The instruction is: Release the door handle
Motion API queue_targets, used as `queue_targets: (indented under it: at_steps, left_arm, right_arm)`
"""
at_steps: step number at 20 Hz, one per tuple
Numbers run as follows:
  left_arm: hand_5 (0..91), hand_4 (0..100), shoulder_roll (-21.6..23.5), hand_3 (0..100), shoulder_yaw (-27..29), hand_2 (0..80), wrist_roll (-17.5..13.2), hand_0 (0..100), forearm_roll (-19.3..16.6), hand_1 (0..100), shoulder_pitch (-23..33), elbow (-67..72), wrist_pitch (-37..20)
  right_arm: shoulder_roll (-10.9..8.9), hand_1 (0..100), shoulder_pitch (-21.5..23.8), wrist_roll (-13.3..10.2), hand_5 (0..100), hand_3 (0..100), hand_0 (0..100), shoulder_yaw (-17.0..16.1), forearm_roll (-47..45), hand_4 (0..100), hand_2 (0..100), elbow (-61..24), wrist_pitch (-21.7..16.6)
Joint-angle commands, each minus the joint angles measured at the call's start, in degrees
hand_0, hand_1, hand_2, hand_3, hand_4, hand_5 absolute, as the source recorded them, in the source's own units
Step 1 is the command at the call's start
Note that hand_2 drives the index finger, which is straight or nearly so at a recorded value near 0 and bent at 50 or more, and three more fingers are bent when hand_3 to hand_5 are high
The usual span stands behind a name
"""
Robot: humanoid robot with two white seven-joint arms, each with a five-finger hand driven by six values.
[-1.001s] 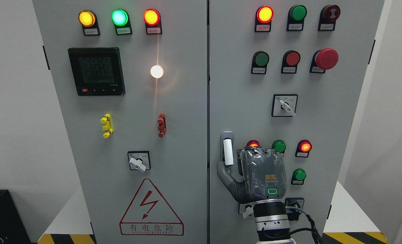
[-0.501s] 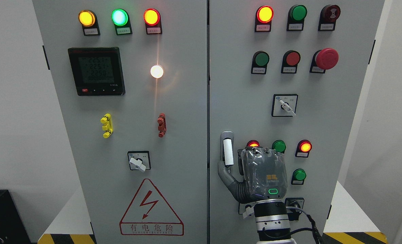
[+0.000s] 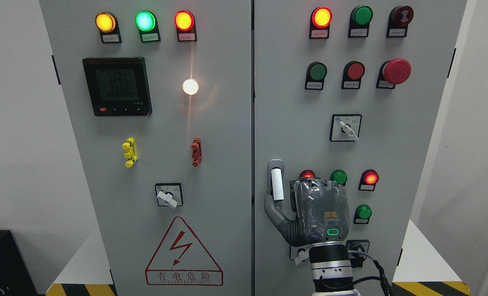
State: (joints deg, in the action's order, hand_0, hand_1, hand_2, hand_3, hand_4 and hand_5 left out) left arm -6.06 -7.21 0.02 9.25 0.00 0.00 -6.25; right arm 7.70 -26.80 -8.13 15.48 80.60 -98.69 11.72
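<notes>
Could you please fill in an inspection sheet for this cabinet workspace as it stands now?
Surface: grey cabinet, both doors shut.
Job's things: white door handle, upright near the right door's left edge.
Clutter: nothing seen.
Hands: right hand beside the handle, thumb under its lower end; grasp unclear. Left not in view.
Cables: black cable by the wrist.
Surroundings: lit lamps, red mushroom button, meter, shock warning sign.

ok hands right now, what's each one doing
Right hand: beside the door handle, thumb under its lower end; whether the fingers grip it cannot be told.
Left hand: not in view.
</notes>
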Motion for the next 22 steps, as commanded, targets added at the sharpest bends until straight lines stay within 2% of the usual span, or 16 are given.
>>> queue_targets:
  at_steps: [1,22]
  left_arm:
    - [0.0,0,0.0,0,0.0,0.0,-0.02,12,-0.02,56,-1.58,1.67,0.01]
    - [0.0,0,0.0,0,0.0,0.0,-0.02,12,-0.02,56,-1.5,1.67,0.01]
  right_arm:
    - [0.12,41,0.0,0.04,100,100,41,-0.28,-0.01,96,98,-0.01,0.15]
    - [0.48,42,1.05,-0.04,100,100,46,-0.72,-0.09,96,98,-0.89,0.24]
